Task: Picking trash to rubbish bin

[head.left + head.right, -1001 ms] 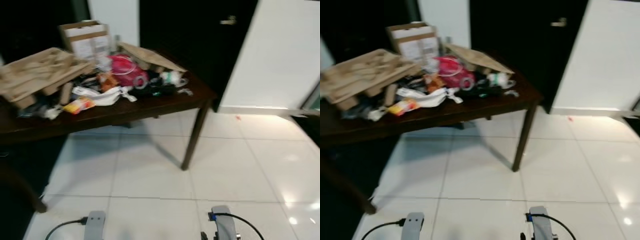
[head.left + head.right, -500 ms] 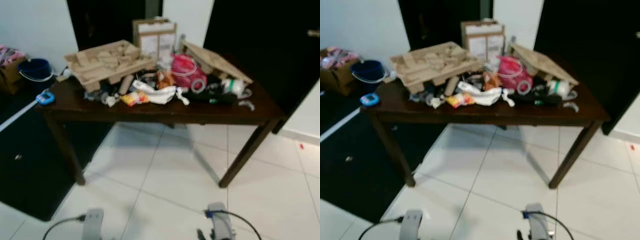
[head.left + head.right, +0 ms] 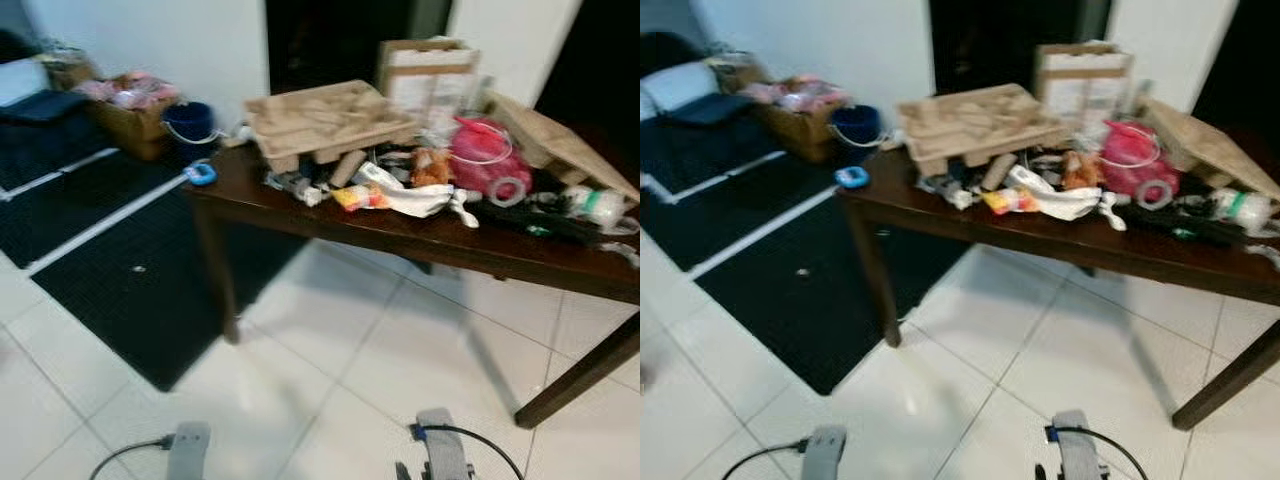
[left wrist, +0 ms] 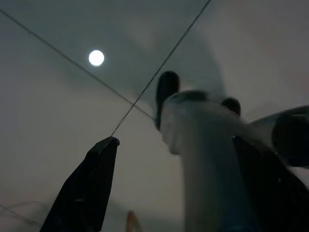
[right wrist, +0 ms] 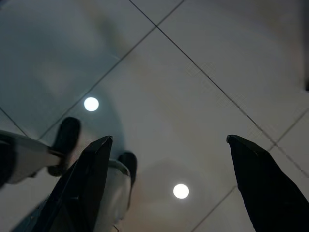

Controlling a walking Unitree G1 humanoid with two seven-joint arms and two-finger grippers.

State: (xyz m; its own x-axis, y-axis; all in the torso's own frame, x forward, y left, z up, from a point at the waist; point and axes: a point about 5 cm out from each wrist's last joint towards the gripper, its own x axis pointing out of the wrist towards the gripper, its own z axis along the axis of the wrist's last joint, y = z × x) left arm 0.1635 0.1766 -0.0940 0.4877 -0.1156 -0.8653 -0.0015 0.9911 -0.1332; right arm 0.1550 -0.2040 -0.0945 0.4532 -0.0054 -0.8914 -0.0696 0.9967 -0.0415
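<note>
Trash litters a dark wooden table (image 3: 400, 232): a crumpled white wrapper (image 3: 412, 197), a yellow-orange packet (image 3: 358, 196), a pink bag (image 3: 484, 155) and a roll of tape (image 3: 507, 189). A flat cardboard tray (image 3: 325, 120) and a brown box (image 3: 428, 75) stand behind them. A small blue object (image 3: 201, 174) rests on the table's left corner. Both arms hang low over the white tiles, well short of the table. My left gripper (image 4: 174, 140) is open with nothing in it, and so is my right gripper (image 5: 169, 138).
A blue bucket (image 3: 188, 122) stands on the floor at the back left, beside a cardboard box (image 3: 128, 105) of pink things. A black mat (image 3: 130, 270) covers the floor left of the table. White tiles (image 3: 330, 400) lie between me and the table.
The camera has swung left: the table now sits to the right, and the mat, bucket and box have come into view. Both arms hang as before.
</note>
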